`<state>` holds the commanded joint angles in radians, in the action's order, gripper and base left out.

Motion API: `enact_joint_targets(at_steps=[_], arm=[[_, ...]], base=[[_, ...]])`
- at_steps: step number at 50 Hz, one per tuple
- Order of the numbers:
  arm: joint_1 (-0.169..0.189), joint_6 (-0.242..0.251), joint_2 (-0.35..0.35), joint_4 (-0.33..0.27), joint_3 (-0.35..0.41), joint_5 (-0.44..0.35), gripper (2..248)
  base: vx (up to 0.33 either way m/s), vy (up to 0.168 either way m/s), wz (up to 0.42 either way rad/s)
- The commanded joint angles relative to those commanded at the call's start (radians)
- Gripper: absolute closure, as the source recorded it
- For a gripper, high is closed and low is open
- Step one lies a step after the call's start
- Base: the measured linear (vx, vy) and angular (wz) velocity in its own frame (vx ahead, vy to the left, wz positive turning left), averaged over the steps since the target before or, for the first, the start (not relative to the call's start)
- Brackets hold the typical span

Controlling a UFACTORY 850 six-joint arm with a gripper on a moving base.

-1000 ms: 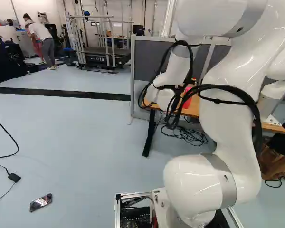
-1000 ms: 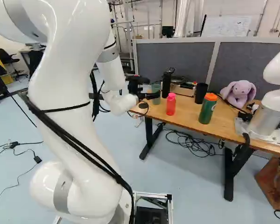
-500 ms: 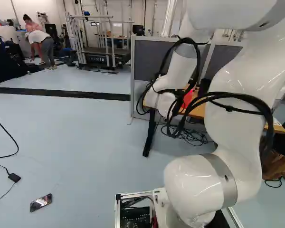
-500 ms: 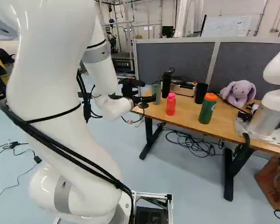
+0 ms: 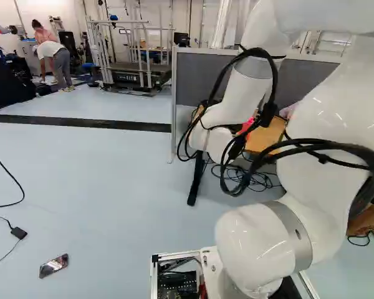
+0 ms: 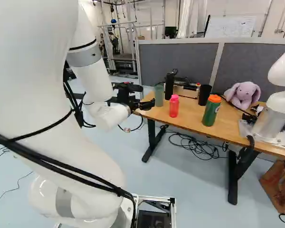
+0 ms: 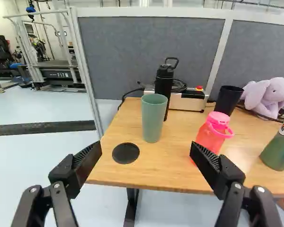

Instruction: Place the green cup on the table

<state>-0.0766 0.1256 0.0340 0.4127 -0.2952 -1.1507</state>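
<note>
Wide open, the gripper (image 7: 146,151) has hold of nothing: its two fingers stand well apart, with no object clasped between them. Ahead of it, a little past the fingertips, the green cup (image 7: 154,119) stands upright on the table (image 7: 168,169), near the table's end and just beyond the round black disc (image 7: 126,153) in the wood. It looks steady, its whole base on the wood and its mouth up. Close behind it stands the black bottle (image 7: 164,90); to one side, past one fingertip, is the pink bottle (image 7: 212,135), with a gap between it and the green cup. Farther along are the black cup (image 7: 228,99) and the green bottle (image 7: 280,149). As for the task, the placing reads as done: the green cup rests on the table and the gripper bears none of its weight. Whether the arm (image 6: 47,102) set it there, these views alone cannot tell. What is left, I judge, is only to keep the gripper clear. Any retreat ought to go straight back, fingers spread, since a sideways sweep might clip the pink bottle or topple the green cup.
</note>
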Motion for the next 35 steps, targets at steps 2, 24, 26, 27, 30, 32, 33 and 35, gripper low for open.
enact_joint_targets(at_steps=[2,24,26,27,30,32,33,35], arm=[[-0.002,0.000,-0.005,0.000,0.005,0.000,3],[-0.006,0.000,-0.013,0.000,0.014,0.000,3],[-0.006,0.000,-0.013,0.000,0.014,0.000,3],[-0.006,0.000,-0.013,0.000,0.014,0.000,3],[-0.006,0.000,-0.013,0.000,0.014,0.000,3],[-0.006,0.000,-0.013,0.000,0.014,0.000,3],[-0.006,0.000,-0.013,0.000,0.014,0.000,3],[-0.006,0.000,-0.013,0.000,0.014,0.000,3]], base=[[0.000,0.000,0.000],[0.000,0.000,0.000],[0.000,0.000,0.000],[0.000,0.000,0.000],[0.000,0.000,0.000],[0.000,0.000,0.000],[0.000,0.000,0.000],[0.000,0.000,0.000]])
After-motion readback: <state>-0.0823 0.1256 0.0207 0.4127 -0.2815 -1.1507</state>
